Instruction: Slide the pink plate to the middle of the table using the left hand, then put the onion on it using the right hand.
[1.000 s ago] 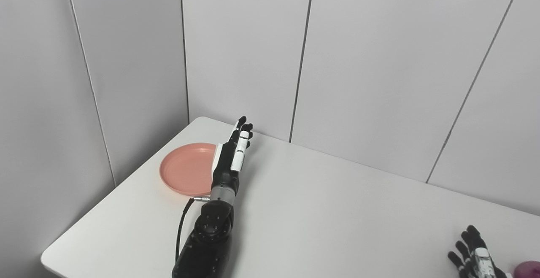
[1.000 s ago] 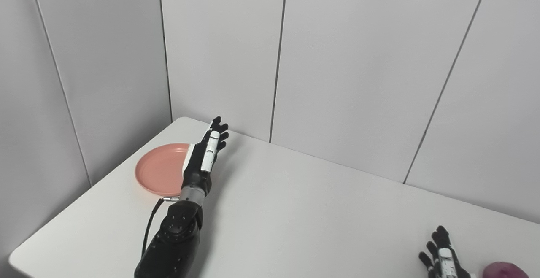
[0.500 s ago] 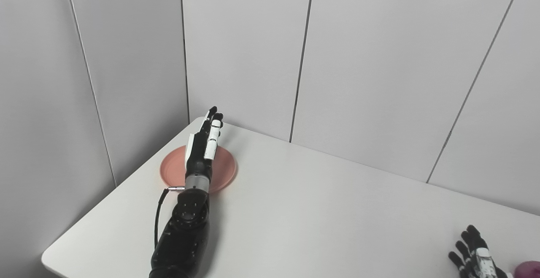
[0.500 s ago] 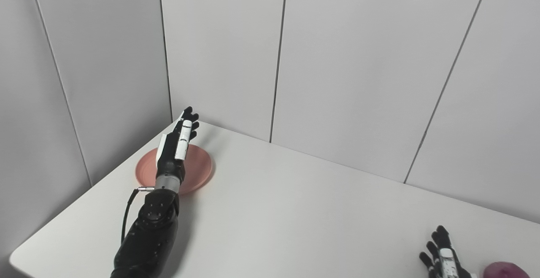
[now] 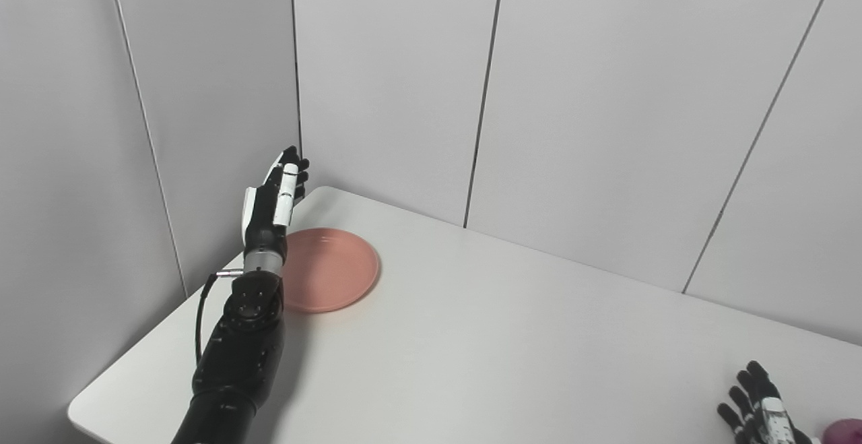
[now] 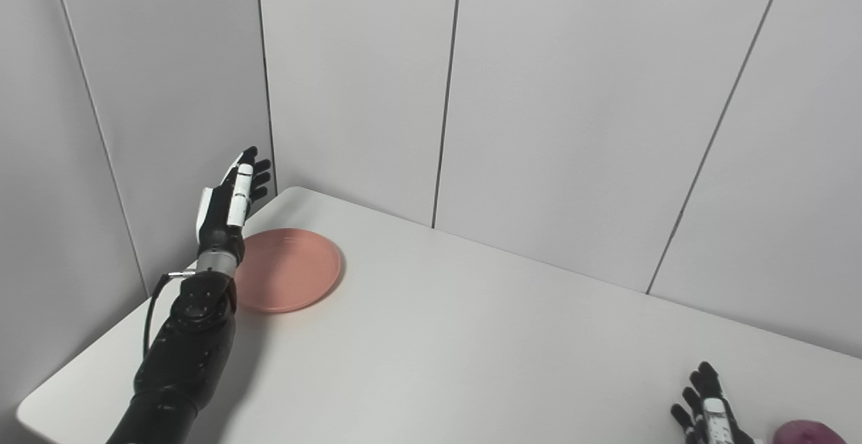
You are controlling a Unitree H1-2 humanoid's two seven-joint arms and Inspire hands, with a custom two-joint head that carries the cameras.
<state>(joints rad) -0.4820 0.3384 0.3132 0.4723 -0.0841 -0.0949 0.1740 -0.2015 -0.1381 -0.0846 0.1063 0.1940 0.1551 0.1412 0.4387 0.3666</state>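
While the round pink plastic plate (image 5: 328, 269) lies flat near the far left corner of the white table (image 5: 485, 350) | left hand (image 5: 273, 196) raised at the plate's left edge, fingers straight and together, holding nothing | right hand (image 6: 710, 414) low at bottom right, fingers spread, empty | purple onion (image 6: 808, 432) just beside it.

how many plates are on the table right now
1. The pink plate lies near the table's far left corner, beside the raised left hand. No other plate shows.
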